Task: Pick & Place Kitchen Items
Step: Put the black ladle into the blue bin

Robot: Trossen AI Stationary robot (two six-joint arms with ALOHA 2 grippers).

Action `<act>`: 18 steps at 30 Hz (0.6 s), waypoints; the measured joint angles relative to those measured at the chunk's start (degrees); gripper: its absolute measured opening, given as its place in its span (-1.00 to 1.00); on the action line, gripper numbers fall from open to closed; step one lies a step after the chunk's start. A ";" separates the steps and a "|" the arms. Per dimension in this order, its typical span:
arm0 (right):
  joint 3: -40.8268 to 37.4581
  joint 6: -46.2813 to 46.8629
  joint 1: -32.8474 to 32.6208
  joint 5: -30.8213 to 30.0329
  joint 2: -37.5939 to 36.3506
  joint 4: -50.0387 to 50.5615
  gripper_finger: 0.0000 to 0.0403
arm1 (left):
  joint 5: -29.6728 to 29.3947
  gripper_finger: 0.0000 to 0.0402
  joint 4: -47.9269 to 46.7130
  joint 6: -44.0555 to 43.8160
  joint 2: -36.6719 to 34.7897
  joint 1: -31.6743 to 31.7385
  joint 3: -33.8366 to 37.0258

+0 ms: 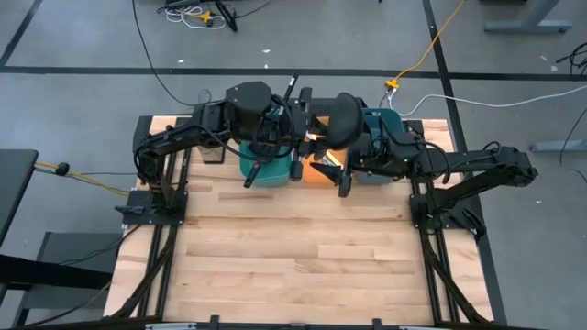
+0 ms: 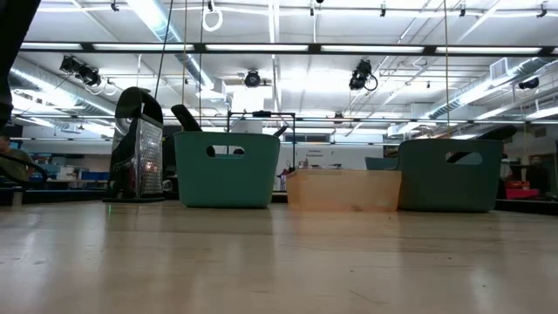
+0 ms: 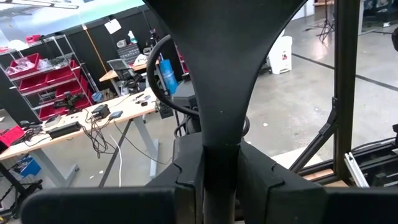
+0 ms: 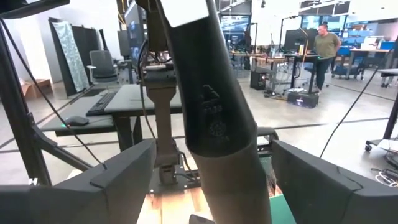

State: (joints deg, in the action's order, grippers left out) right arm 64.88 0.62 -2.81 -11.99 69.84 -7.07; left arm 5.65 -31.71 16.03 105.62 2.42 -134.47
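Left pincer closed on a black utensil handle, held above the orange bin beside the left teal bin at the worktop's far edge. Right pincer wide open around a dark handle, above the orange bin. Second teal bin right of the orange one; contents of all three hidden.
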 joint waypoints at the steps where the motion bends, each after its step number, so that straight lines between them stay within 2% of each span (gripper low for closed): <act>1: 0.00 0.01 0.00 -0.12 0.00 0.00 0.58 | 0.00 -0.66 -0.01 0.01 0.00 0.00 0.00; 18: 0.00 0.16 0.00 -0.85 -0.02 0.04 -0.09 | 0.00 -0.66 -0.04 -0.24 0.00 -0.02 0.00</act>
State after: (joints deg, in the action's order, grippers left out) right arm 64.88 0.79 -2.81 -12.84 69.82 -7.03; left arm 5.65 -31.75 15.79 105.62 2.39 -134.47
